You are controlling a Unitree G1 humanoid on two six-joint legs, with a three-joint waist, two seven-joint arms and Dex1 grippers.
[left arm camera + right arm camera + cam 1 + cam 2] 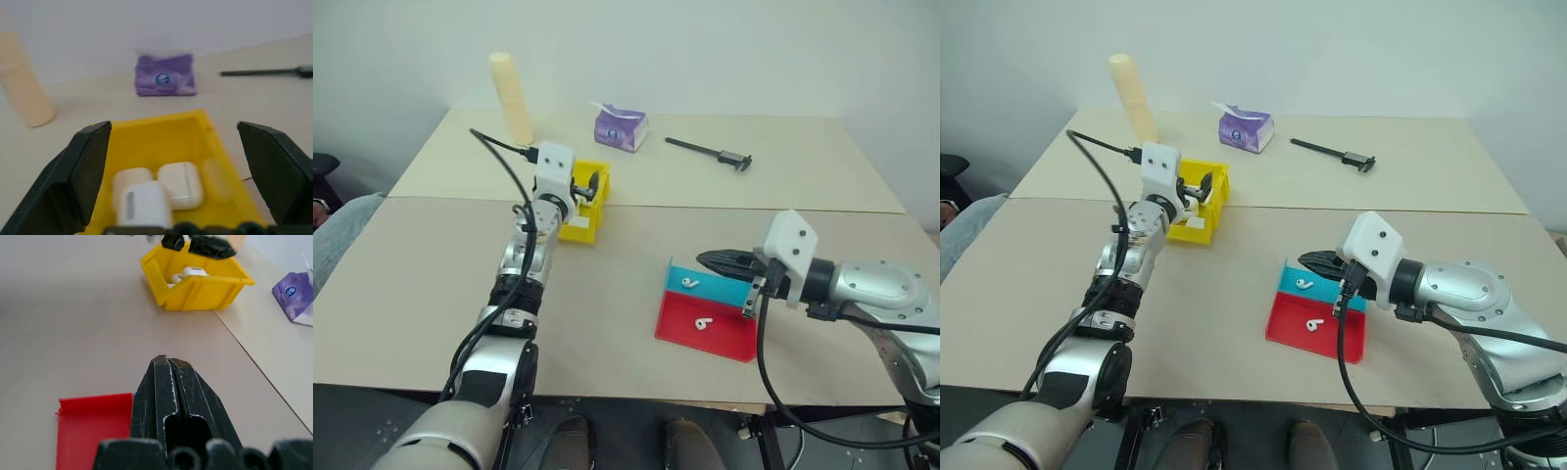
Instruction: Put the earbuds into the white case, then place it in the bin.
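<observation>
Left tool (pixel 171 166) wide open over the bin (pixel 584 209) holding white cases (pixel 180 184), right tool (pixel 713 261) clamped empty above tray (pixel 705 318) with two earbuds (pixel 703 323).

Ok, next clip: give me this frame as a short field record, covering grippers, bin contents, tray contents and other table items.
left gripper: open, over the yellow bin, holding nothing
right gripper: shut, empty, beside the red-and-teal tray
bin contents: three white cases lying inside, lids shut
tray contents: two earbuds, one on the teal part, one on the red part
other table items: purple tissue pack, black caliper, cream cylinder, all beyond the bin
task state: earbuds not yet in a case
</observation>
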